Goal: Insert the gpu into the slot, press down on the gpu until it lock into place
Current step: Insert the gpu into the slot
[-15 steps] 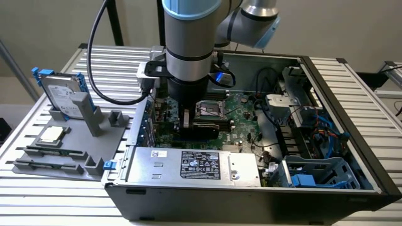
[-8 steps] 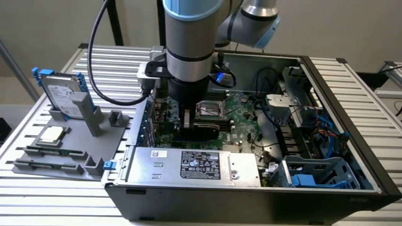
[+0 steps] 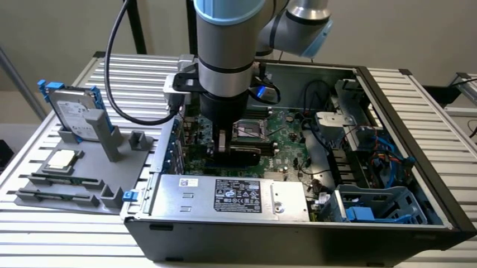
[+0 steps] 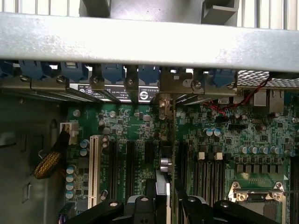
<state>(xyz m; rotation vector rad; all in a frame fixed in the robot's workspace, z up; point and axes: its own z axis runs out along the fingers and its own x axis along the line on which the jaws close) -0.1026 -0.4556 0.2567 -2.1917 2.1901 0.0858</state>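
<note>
An open black computer case (image 3: 298, 245) lies on its side on a slatted metal table (image 3: 67, 245), taking up the middle of the table and the stretch toward its edge at the exterior view's right. The robot arm (image 3: 223, 50) reaches straight down into the case, and its hand (image 3: 227, 153) sits low over the green motherboard (image 3: 287, 131), just behind the silver power supply (image 3: 231, 195) that lines the case's near wall. The hand is clamped on the gpu (image 3: 244, 152), a small black card held upright just beside the square processor socket (image 3: 249, 129). From this side the card's flat face can be seen, but its lower edge is hidden, so whether it has met the slot cannot be told. Toward the table's edge at the exterior view's left lies a grey tray (image 3: 142, 162) carrying a hard drive (image 3: 71, 109) in a blue frame, a processor chip (image 3: 61, 159) and memory sticks (image 3: 63, 181). The wrist view looks along the motherboard (image 4: 131, 121) toward the case's rear wall, where a row of blue clips (image 4: 112, 72) holds the metal slot covers. Here the gpu (image 4: 163, 184) appears edge-on as a thin strip, with the black fingers (image 4: 140, 210) of the hand (image 4: 167, 205) closed in on either side of it. A white connector (image 4: 96, 170) and several black ones run parallel to the card, and the processor socket (image 4: 254, 196) sits off to one side.
</note>
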